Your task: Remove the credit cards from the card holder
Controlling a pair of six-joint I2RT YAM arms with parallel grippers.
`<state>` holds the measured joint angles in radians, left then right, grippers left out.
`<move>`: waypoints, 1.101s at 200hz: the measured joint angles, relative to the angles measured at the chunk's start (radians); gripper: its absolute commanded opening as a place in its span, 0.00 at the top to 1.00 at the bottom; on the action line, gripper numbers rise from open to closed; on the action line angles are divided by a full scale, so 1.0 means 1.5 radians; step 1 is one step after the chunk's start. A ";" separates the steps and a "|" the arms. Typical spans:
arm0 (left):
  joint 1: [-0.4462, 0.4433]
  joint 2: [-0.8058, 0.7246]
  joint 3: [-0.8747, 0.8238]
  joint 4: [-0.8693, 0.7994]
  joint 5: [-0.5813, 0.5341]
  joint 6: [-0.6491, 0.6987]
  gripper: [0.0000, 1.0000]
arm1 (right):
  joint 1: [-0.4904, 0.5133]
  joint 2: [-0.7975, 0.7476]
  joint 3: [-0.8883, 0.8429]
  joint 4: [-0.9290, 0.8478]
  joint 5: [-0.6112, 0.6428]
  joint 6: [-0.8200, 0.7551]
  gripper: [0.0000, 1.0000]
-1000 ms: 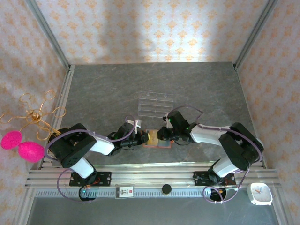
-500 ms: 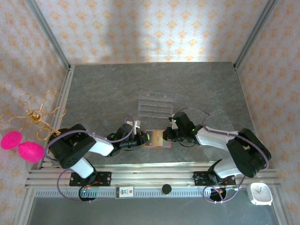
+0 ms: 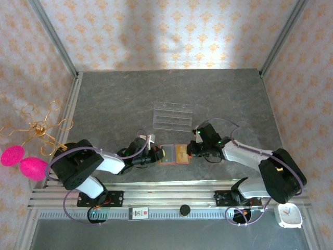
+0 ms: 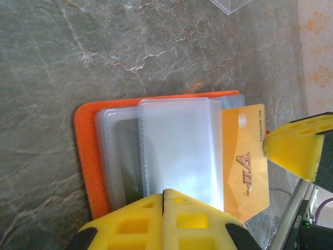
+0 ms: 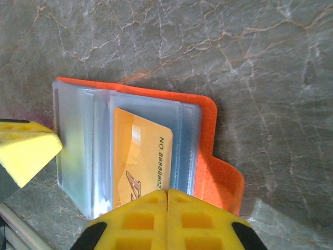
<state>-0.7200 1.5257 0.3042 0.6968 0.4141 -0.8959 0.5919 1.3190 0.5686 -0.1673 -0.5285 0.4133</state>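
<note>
The orange card holder [image 3: 166, 155] lies open on the table between both grippers, its clear sleeves [image 4: 177, 146] facing up. A gold credit card [image 4: 244, 156] sticks partway out of the sleeves on the right side. My left gripper [image 4: 164, 191] is shut, its tips resting on the near edge of the sleeves. My right gripper [image 5: 167, 191] is shut too, its tips pressed on the gold card [image 5: 139, 151] near its numbered edge, beside the holder's orange tab [image 5: 225, 182]. In the top view the left gripper [image 3: 157, 155] and right gripper [image 3: 190, 151] flank the holder.
A clear acrylic rack [image 3: 173, 115] stands just behind the holder. A gold wire stand [image 3: 39, 127] with pink balls [image 3: 23, 162] is off the table's left edge. The metal rail [image 3: 166, 194] runs along the near edge, with a white clock [image 3: 289, 214] at its right.
My right gripper has slid to the right, and the gold card has come further out of the sleeves with it. The left gripper has stayed on the holder.
</note>
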 measured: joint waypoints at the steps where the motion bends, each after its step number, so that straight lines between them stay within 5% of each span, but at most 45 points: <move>1: 0.000 -0.004 -0.001 -0.003 -0.001 0.000 0.95 | 0.000 0.000 0.001 -0.001 0.001 0.000 1.00; 40: 0.000 -0.117 -0.012 -0.055 -0.017 0.006 0.77 | 0.000 -0.034 0.028 -0.019 0.008 -0.017 1.00; 103: 0.023 -0.274 -0.082 0.014 0.002 0.022 0.63 | 0.000 -0.076 0.057 0.028 -0.051 -0.052 1.00; 220: 0.050 -0.381 -0.138 0.203 0.069 0.020 0.56 | 0.005 -0.131 0.024 0.262 -0.260 -0.001 1.00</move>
<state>-0.6449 0.9546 0.0978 1.0012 0.5171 -0.8661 0.5995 1.1221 0.6052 0.2260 -0.9192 0.4126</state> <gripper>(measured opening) 0.440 0.048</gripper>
